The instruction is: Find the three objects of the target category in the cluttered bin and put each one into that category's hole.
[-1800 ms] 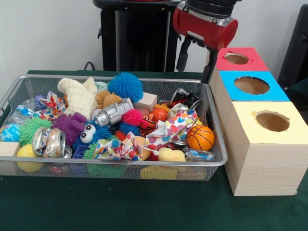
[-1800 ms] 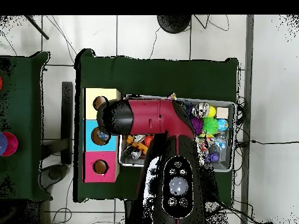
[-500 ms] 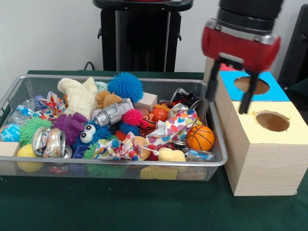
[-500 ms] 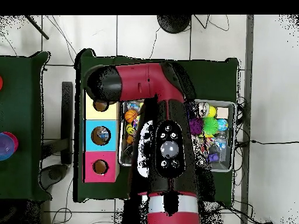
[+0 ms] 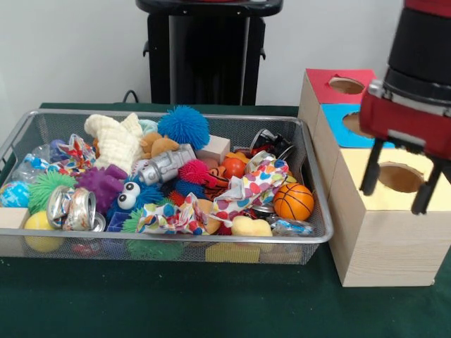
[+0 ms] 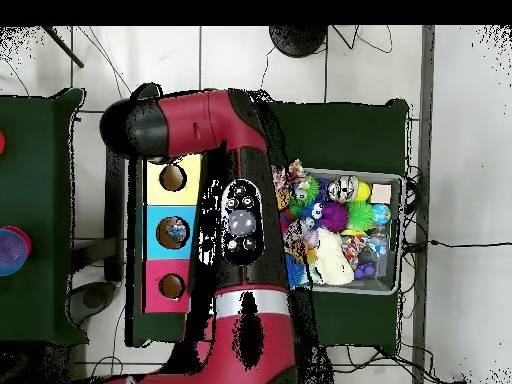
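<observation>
The wire mesh bin (image 5: 176,240) is full of toys and also shows in the overhead view (image 6: 401,200). One see-through crumpled bottle (image 5: 28,167) lies at its left end. Another see-through piece with a blue label (image 5: 290,227) lies in the front right corner. I cannot pick out a third. My gripper (image 5: 396,184) is open and empty, hanging just above the yellow-topped box (image 5: 352,169), in front of its hole. In the overhead view the arm (image 6: 230,150) hides the gripper.
Three wooden boxes with holes stand right of the bin: red-topped (image 5: 345,86), blue-topped (image 5: 345,125) and yellow-topped. Something pale shows inside the blue box's hole (image 6: 176,230). The bin holds crushed cans (image 5: 70,208), patterned paper wads (image 5: 243,190), a small basketball (image 5: 293,201) and fuzzy balls.
The gripper has swung from the red box, past the blue box, to over the yellow box, towards the front camera. It has stayed open and empty. Nothing in the bin has moved.
</observation>
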Motion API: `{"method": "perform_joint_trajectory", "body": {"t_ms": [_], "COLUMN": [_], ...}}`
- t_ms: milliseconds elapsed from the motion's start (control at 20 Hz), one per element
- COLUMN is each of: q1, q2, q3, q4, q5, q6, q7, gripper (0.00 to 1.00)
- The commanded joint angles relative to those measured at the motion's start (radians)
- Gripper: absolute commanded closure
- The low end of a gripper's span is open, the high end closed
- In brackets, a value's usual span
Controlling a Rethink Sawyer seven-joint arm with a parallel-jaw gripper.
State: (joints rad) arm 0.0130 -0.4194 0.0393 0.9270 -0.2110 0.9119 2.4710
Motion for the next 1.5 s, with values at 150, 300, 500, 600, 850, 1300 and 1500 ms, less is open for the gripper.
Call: {"method": "perform_joint_trajectory", "body": {"t_ms": [150,300,500,600,850,1300,1500], "q1": [-0.006,-0.021,-0.043,-0.051,-0.052,-0.074,-0.091], "q2": [0.131,0.132,0.130,0.116,0.070,0.063,0.017], "q3": [-0.019,-0.026,-0.019,-0.011,-0.018,-0.042,-0.062], "q4": [-0.118,-0.153,-0.178,-0.175,-0.201,-0.347,-0.224], "q5": [0.021,0.016,0.044,0.068,0.115,0.132,0.153], "q6": [0.156,0.159,0.190,0.197,0.250,0.441,0.393], "q7": [0.123,0.101,0.115,0.133,0.173,0.150,0.164], "gripper": [0.00,0.00,0.00,0.00,0.00,0.00,0.00]}}
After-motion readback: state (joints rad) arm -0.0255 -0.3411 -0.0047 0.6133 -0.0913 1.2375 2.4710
